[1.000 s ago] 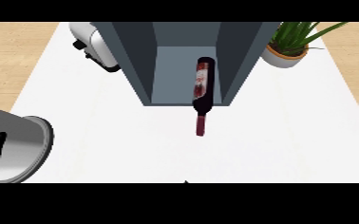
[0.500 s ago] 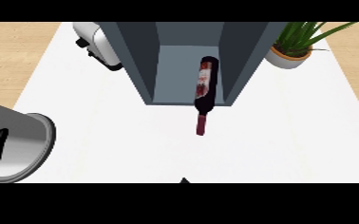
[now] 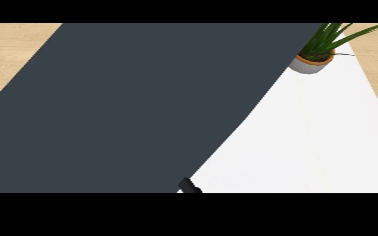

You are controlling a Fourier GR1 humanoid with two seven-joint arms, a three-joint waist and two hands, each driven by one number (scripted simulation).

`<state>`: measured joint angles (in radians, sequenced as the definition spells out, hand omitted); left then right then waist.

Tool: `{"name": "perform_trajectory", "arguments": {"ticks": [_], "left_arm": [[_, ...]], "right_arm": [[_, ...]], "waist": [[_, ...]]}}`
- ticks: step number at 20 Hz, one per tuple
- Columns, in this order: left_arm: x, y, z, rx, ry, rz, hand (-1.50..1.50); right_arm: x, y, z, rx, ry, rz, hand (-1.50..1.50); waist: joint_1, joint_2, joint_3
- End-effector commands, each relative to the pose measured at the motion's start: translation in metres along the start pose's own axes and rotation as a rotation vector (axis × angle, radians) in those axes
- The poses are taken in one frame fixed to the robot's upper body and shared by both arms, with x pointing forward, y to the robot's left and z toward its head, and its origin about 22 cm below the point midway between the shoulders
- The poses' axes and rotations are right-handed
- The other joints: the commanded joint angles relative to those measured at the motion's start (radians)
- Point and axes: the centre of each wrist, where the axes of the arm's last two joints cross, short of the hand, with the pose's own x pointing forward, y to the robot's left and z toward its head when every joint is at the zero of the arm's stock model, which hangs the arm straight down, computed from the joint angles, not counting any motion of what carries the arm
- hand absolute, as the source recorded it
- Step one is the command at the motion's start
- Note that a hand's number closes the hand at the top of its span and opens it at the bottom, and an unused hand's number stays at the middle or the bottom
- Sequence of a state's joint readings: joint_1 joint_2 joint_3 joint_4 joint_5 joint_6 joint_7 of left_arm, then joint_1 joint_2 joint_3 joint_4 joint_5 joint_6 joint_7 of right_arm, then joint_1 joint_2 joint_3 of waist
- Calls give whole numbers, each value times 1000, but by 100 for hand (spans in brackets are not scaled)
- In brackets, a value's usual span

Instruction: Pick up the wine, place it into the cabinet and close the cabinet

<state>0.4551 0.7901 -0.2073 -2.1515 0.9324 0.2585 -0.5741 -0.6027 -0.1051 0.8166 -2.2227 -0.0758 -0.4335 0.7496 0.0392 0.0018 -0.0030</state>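
A dark slate panel [image 3: 140, 105] fills most of the view, hiding the wine and the cabinet.

No forearm shows. Only a small black tip [image 3: 189, 186] pokes out at the panel's lower edge, perhaps part of a hand; I cannot tell which hand, or how its fingers are set, or whether it holds anything. Where the wine lies I cannot tell. To the right, the white counter [image 3: 310, 130] stays bare, with a potted plant [image 3: 314, 55] at its far corner, cut off at the top.
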Motion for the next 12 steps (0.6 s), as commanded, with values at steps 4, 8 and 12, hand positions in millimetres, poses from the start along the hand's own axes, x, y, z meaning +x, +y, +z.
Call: {"name": "perform_trajectory", "arguments": {"ticks": [4,8,12], "left_arm": [[-10,-8,-4,19,-17,20,-150],[-4,16,-15,27,-17,-27,-150],[-12,-6,-1,28,-7,21,-150]], "right_arm": [[22,6,-90,-43,-47,23,150],[30,-10,-126,-83,-67,60,150],[14,-30,-146,-110,-72,209,150]], "waist": [[3,1,0],[-4,2,1],[-18,1,2]]}}
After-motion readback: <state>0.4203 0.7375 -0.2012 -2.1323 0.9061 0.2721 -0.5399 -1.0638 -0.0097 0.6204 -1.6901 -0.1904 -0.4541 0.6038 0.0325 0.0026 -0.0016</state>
